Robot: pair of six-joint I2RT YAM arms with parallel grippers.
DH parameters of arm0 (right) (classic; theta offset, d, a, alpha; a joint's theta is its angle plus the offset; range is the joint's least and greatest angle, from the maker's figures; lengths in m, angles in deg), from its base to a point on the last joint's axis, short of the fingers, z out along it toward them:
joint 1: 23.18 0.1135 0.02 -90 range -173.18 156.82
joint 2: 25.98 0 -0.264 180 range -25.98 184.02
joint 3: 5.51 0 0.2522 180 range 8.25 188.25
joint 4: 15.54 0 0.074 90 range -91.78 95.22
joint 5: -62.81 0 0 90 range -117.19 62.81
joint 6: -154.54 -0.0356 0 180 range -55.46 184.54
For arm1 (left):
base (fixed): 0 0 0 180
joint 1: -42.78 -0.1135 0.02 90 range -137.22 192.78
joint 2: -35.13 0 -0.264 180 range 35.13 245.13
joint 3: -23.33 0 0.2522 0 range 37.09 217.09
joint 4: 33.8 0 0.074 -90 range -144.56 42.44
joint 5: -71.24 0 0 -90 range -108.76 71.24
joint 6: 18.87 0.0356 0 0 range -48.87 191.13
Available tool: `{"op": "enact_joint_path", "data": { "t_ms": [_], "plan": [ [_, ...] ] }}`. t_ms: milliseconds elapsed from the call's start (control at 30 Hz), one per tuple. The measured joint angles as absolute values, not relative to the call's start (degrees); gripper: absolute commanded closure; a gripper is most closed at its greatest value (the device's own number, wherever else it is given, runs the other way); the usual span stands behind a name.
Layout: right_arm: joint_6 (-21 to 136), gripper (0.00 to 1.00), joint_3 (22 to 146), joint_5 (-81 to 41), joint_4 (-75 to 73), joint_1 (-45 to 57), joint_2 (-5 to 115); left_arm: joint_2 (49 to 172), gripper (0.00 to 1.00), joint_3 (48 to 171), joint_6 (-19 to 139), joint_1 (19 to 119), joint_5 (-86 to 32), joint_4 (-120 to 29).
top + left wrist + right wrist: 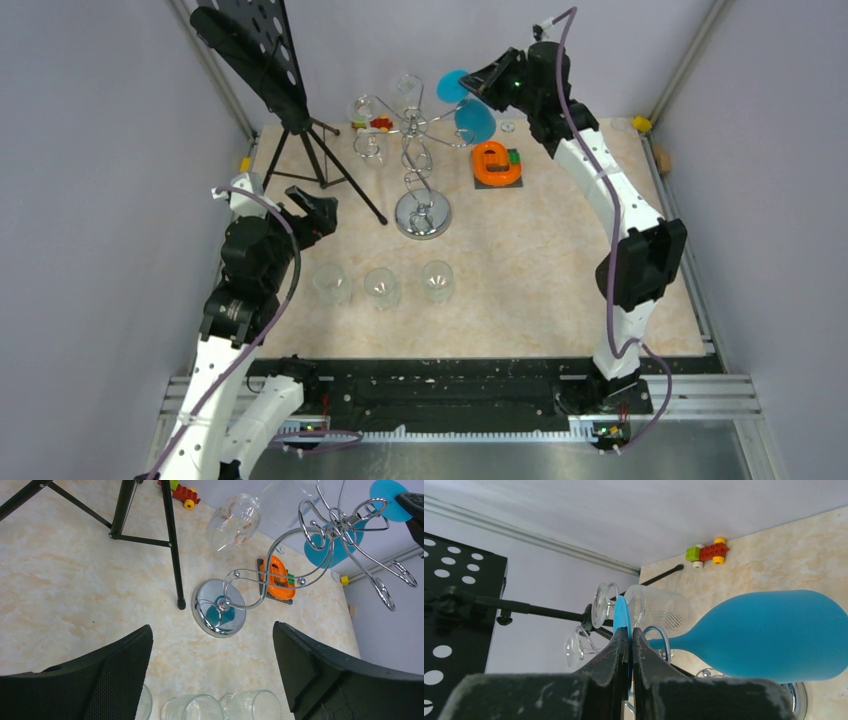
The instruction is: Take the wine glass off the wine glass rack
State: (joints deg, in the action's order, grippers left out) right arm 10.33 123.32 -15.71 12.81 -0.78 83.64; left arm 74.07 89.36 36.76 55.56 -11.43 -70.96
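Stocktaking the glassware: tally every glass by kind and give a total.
3 clear tumblers on the table
2 clear wine glasses on the wine glass rack
1 blue wine glass
Total: 6

Both arms are the same build: the left arm (210, 375) and right arm (610, 200) have chunky white links with black joint housings, plus a purple-grey cable (609, 300) running along each. The fingers (115, 680) are matte black with a fine meshy texture.

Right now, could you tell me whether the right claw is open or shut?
Shut: the right claw pinches the flat foot of the blue wine glass, seen edge-on.
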Motion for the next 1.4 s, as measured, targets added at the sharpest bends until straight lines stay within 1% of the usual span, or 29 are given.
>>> {"op": "enact_joint_path", "data": {
  "t_ms": [167,333,467,667,900,1100,1400],
  "plan": [
    [9.3,1.0,122.38,-17.7,12.27,-0.81,81.22,73.87,0.07,89.21,36.76,55.56,-11.43,-70.85],
    [7.27,1.0,117.66,-17.81,10.45,-0.83,78.33,73.87,0.07,89.12,36.76,55.53,-11.39,-70.76],
    [5.32,1.0,114.03,-16.34,9.03,-0.83,77.11,73.87,0.07,89.12,36.74,55.51,-11.41,-70.74],
    [3.31,1.0,112.17,-13.28,6.54,-0.63,77.06,73.87,0.07,89.1,36.74,55.51,-11.41,-70.72],
    [3.27,1.0,113.33,-12.32,5.82,0.92,77.5,73.87,0.07,89.06,36.74,55.51,-11.41,-70.7],
    [4.12,1.0,117.2,-12.32,5.38,1.93,79.82,73.87,0.07,89.01,36.74,55.51,-11.41,-70.7],
    [5.85,1.0,118.71,-14.31,1.4,2.17,83.45,73.87,0.07,88.95,36.74,55.51,-11.34,-70.7]
  ]
}}
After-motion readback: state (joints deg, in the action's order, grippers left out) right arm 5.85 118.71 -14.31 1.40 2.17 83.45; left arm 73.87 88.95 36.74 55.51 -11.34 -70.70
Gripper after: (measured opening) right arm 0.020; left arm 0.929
